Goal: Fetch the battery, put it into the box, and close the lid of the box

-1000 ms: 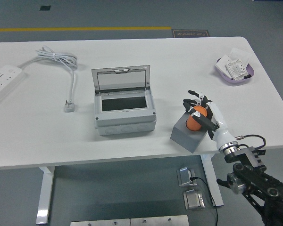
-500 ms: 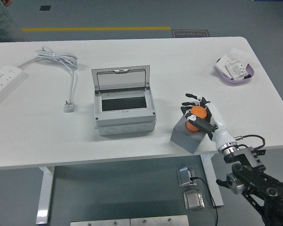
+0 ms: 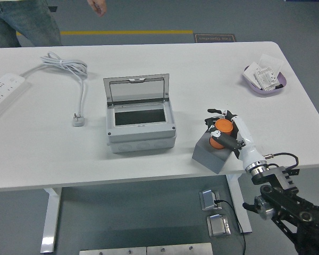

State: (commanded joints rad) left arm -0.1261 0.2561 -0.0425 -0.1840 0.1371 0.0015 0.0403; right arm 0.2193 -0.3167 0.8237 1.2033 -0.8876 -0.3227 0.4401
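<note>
The right hand (image 3: 226, 130) reaches in from the lower right corner over the near right part of the white table (image 3: 202, 69), its fingers (image 3: 218, 113) curled and clamped around an orange battery (image 3: 221, 133). The battery sits at the top of a grey block (image 3: 211, 153), which stands on the table just beside the near edge; whether the battery is lifted clear of the block or resting in it cannot be told. The grey box (image 3: 141, 125) stands near the table's middle, well apart from the hand and to its left. Its lid (image 3: 136, 87) is raised and leans back at the far side, and the dark inside of the box is open to view with nothing visible in it. At the far left lies a white power strip (image 3: 4, 90), its white cable (image 3: 69, 71) looping across the table and ending in a plug (image 3: 78, 119) left of the box. A purple dish (image 3: 263, 79) holding small white packets sits at the far right. A person's legs (image 3: 24, 24) and one hand (image 3: 98, 6) show beyond the far edge at top left, touching nothing on the table. The left arm is out of view.
</note>
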